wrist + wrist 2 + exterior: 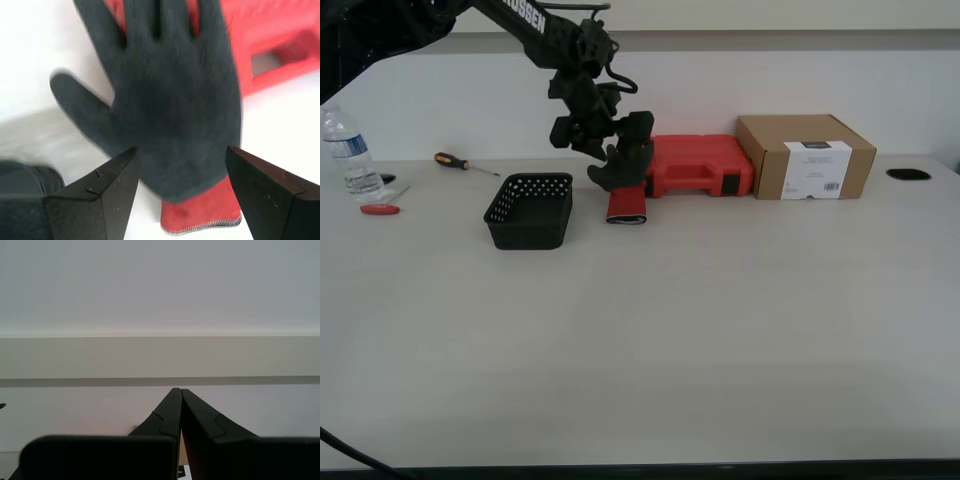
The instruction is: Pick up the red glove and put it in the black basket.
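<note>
Beside the black basket (529,211), the red glove (170,115) looked soft and light, best pinched mid-palm, between my first gripper's (182,172) spread jaws, while my second gripper (180,410) was pressed together.

Red glove (170,115): matt, rough-coated dark palm, knit cloth cuff. Black basket (530,212): perforated matt plastic. Red tool case (700,165): smooth plastic. Box (807,157): brown cardboard. Table (720,320): matt, pale.

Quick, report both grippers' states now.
My first gripper: open, fingers either side of the glove, not clamped on it.
My second gripper: shut, holding nothing.
</note>
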Controlling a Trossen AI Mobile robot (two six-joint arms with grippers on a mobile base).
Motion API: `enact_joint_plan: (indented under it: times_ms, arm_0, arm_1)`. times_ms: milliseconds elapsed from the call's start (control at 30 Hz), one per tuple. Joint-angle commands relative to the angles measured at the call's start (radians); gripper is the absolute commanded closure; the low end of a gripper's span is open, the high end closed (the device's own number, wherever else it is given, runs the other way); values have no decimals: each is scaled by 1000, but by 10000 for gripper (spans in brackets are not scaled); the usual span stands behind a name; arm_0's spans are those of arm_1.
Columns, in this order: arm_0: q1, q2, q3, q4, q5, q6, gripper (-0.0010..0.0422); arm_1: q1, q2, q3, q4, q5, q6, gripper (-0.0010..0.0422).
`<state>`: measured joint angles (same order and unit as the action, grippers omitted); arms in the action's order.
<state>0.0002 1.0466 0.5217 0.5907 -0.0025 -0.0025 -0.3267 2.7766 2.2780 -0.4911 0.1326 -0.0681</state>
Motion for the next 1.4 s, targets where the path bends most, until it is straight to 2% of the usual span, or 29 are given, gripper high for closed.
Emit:
enact_joint_plan:
  times_ms: [33, 400, 467, 533, 600, 633, 733, 833, 867, 900, 1167, 1400]
  arm_0:
    - [0, 0, 1, 3, 0, 3, 412]
    - [0, 0, 1, 2, 0, 3, 412]
    - [0, 0, 1, 1, 0, 3, 412]
    - [0, 0, 1, 2, 0, 3, 412]
    - [0, 0, 1, 3, 0, 3, 412]
    - [0, 0, 1, 0, 0, 3, 412]
    - [0, 0, 1, -9, 0, 3, 412]
    - [0, 0, 1, -12, 0, 3, 412]
    - [0, 0, 1, -12, 0, 3, 412]
    - [0, 0, 1, -12, 0, 3, 412]
    - [0, 0, 1, -16, 0, 3, 412]
    - [0, 0, 1, -18, 0, 2, 412]
  arm_1:
    - [-3, 0, -46, 8, -18, -4, 181]
    - [-37, 26, -143, 61, -14, -16, 181]
    - [-42, 78, -107, 6, 27, -40, 181]
    - [-50, 141, -8, -74, -5, 18, 181]
    - [-51, 181, 89, -152, -6, -11, 182]
    - [-51, 176, 70, -115, -2, -14, 183]
    - [-51, 158, 71, -101, -14, -13, 228]
    - [-50, 158, 79, -109, 38, 6, 389]
    - [-50, 158, 78, -114, 59, 18, 421]
    - [-50, 158, 76, -115, 62, 16, 408]
    - [-51, 143, 79, -111, 60, 16, 414]
    - [-54, 13, 78, -113, 54, 43, 414]
